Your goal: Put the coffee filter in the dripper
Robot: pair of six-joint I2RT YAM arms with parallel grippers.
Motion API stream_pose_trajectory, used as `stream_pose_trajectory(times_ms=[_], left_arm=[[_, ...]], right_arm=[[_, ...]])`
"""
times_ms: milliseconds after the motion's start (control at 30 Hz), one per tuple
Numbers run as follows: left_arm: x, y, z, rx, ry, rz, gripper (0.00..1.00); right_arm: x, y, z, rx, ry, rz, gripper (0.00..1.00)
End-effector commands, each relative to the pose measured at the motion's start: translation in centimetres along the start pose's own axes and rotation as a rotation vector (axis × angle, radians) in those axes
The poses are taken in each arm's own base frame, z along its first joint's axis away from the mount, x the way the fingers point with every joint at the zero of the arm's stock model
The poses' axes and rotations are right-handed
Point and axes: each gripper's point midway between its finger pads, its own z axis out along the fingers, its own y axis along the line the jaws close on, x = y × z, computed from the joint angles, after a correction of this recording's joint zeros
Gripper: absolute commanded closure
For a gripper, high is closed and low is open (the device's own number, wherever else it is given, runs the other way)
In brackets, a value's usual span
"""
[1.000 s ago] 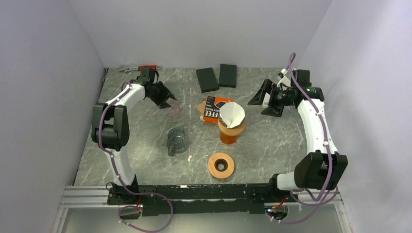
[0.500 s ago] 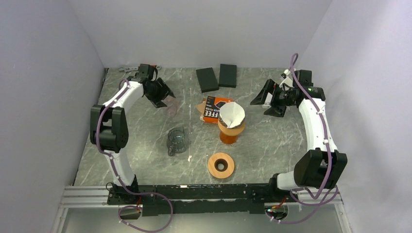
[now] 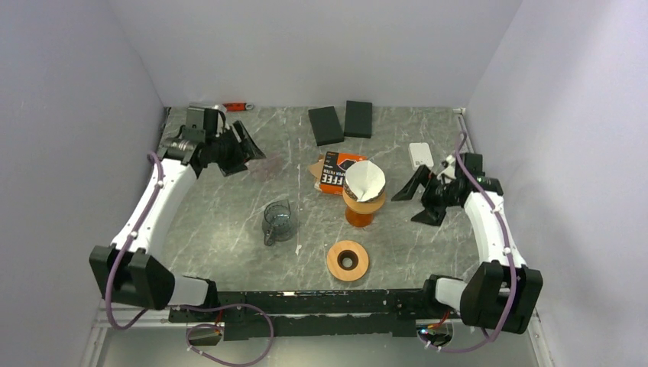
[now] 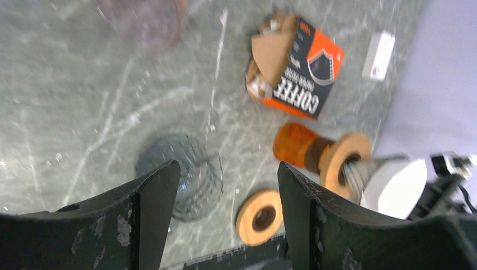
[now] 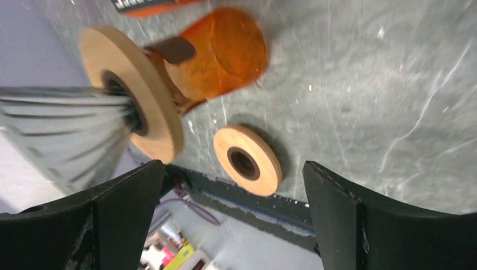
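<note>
Marble table (image 3: 451,245), filter (image 3: 365,180) in dripper (image 3: 360,212) centre, left end effector (image 3: 248,157) and right end effector (image 3: 409,208) spread, empty

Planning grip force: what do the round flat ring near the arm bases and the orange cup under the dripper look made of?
The round flat ring: pale wood, matte tan face. The orange cup: looks translucent, glass or plastic; which one is unclear.
</note>
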Motion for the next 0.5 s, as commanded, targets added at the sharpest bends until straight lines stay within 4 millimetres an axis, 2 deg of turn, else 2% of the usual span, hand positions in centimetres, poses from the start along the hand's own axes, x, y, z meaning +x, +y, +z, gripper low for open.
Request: stream_pose_trajectory(times_ms=[0,200,333,467], left_arm=[[5.6,-1.9,-1.5,0.090,0.131,0.045,0.30],[13.2,-7.1,-1.3,0.268,0.280,0.129,0.31],[16.7,-8.2,-0.5,0.323,0.335,0.126,0.32],[19.8,-8.5,0.6,0.329,0.399,0.114,0.37]], right_arm=[[2.5,0.2,1.0,-0.104,0.030,0.079,0.00],[6.9,-0.8,3.3,-0.243,0.134,0.205,0.00],[8.8,-1.9,4.5,-0.281,0.168,0.271,0.00],[10.8,-3.1,5.6,-0.303,0.196,0.339,0.01]])
